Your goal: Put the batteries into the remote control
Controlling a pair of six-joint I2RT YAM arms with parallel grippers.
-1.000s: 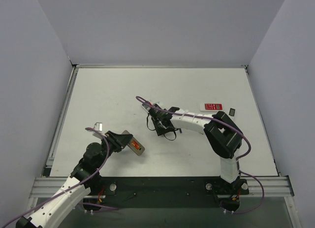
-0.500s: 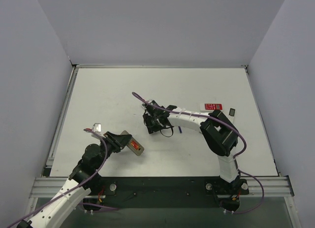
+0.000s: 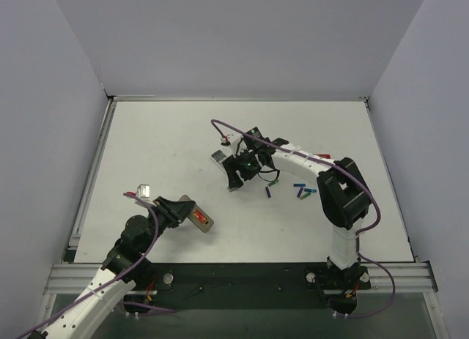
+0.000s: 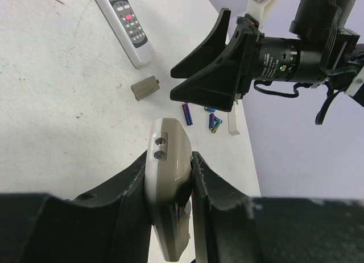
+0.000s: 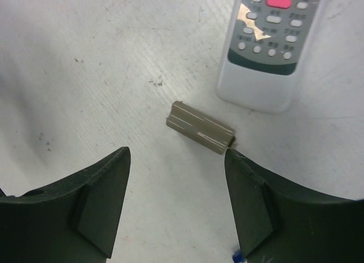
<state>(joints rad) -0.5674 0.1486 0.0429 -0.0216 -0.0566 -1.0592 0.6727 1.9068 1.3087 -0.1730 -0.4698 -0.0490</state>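
Note:
My left gripper [image 4: 170, 158] is shut on the remote control [image 4: 168, 155], a small oblong body with a tan-grey back, held edge-up above the table at the near left [image 3: 198, 217]. Several batteries [image 3: 300, 190] lie loose on the table right of centre, blue, green and purple ones [image 4: 212, 121]. My right gripper [image 5: 176, 155] hangs open over the table with nothing between its fingers, just left of the batteries [image 3: 237, 178]. One blue battery end [image 5: 236, 255] peeks out by its right finger.
A small grey cover plate [image 5: 200, 128] lies just beyond the right gripper's tips. Behind it lies a white remote with grey buttons [image 5: 269, 44], which the left wrist view also shows [image 4: 123, 24]. White walls close the table on three sides.
The right gripper has opened wider and shifted towards the far side, and its arm has swung right, uncovering the loose batteries. The left gripper with the remote control has stayed put.

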